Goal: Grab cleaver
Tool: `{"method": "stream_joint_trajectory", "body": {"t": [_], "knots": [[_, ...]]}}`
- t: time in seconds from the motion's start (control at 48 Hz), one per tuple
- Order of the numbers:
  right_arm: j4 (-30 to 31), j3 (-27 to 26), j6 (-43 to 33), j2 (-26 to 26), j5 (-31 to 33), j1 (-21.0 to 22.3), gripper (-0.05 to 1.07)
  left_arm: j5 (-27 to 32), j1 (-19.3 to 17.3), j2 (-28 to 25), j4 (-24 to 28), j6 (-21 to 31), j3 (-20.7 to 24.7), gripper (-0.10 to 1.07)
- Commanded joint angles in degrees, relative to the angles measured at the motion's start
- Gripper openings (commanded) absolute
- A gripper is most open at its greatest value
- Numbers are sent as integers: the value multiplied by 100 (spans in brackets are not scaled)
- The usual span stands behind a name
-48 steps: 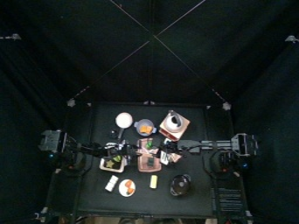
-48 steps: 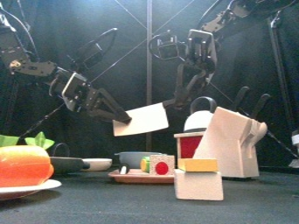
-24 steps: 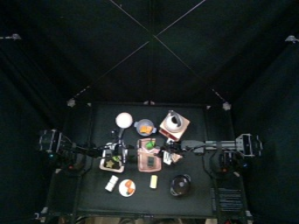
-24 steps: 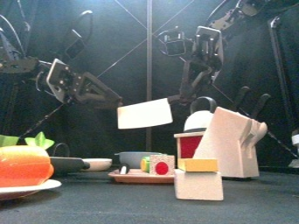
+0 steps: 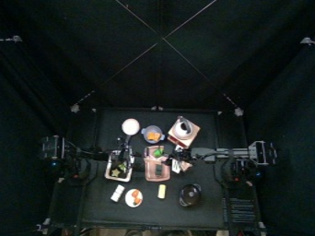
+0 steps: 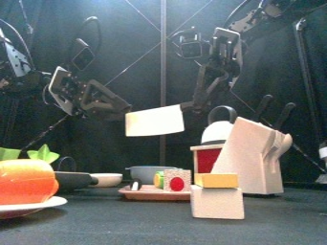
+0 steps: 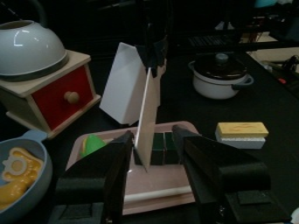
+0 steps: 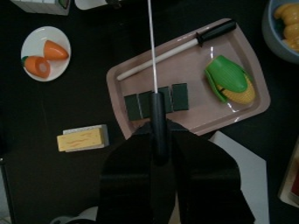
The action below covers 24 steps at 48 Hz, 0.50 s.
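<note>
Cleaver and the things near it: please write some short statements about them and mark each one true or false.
1. The cleaver lies on the pink tray. False: it is held in the air above the table.
2. The right gripper is shut on the cleaver's handle. True.
3. The left gripper is shut on the blade. False: its jaws stand open, one on each side of the blade.
4. The knife block stands upright on the table. True.
5. The plate is empty. False: orange food lies on it.
</note>
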<state>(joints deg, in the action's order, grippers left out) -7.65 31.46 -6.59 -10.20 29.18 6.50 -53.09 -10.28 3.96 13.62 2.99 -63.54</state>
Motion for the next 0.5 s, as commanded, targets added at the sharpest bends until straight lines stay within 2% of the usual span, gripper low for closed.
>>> {"method": "stream_joint_trajectory", "body": {"t": [0.0, 0.208, 0.479], "knots": [[0, -70, 9, -185, -53, -9, 35, -62, -26, -70, 0, -9, 141, 80], [18, -35, 26, -193, -53, -35, 35, -105, -35, -316, -88, -26, 193, 76], [35, 18, -9, -185, -53, -35, 35, -132, -70, -387, -9, -44, 299, 46]]}}
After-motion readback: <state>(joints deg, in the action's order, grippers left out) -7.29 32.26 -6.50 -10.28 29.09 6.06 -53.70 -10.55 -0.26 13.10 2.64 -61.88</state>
